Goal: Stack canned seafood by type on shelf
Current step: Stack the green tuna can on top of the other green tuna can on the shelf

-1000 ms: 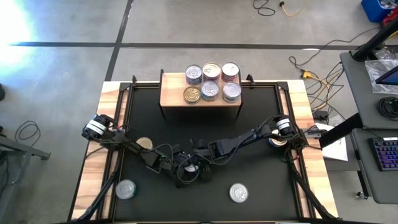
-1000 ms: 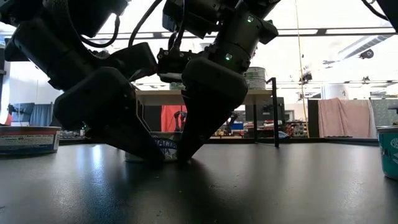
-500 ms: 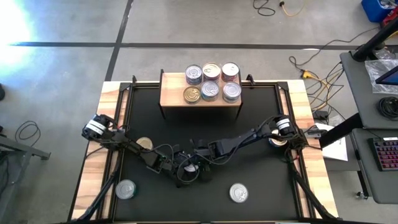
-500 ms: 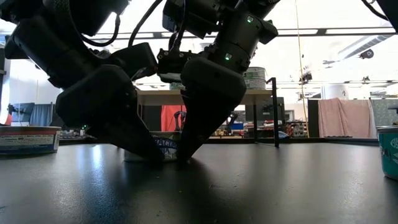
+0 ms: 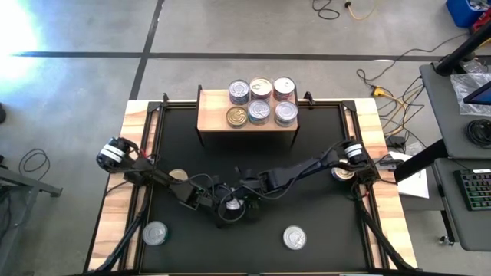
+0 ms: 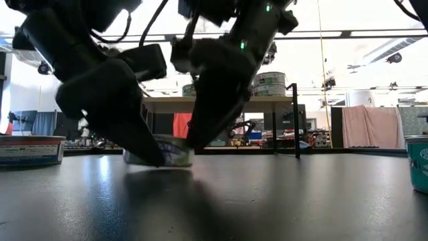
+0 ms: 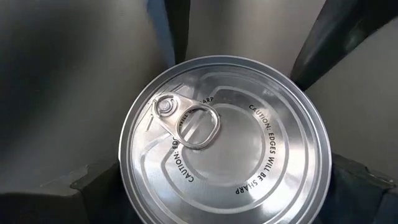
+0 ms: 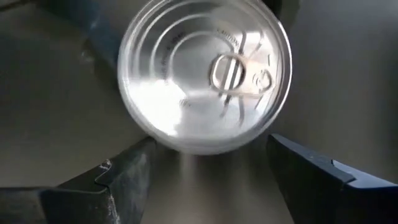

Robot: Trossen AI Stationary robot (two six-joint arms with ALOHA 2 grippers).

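High view: black mat (image 5: 307, 153) is covering most of the table, and the shelf (image 5: 211, 121) is standing at its upper-centre edge, carrying six shelved cans (image 5: 261, 100) in two rows. Both arms are reaching into the lower centre of the frame. Left gripper (image 5: 222, 208) is entering from the left and right gripper (image 5: 244, 201) from the right, meeting at one silver-lidded can (image 5: 232, 205).

Left wrist view: left fingers (image 7: 93, 190) are standing wide against opposite sides of the rim, apparently gripping the can. Right wrist view: right fingers (image 8: 124, 180) are spread with nothing between them; the can is lying just beyond their tips.

Low view: the can is sitting tilted between the two grippers. The left arm appears placed to carry it toward the shelf, which is well apart, toward the upper frame.
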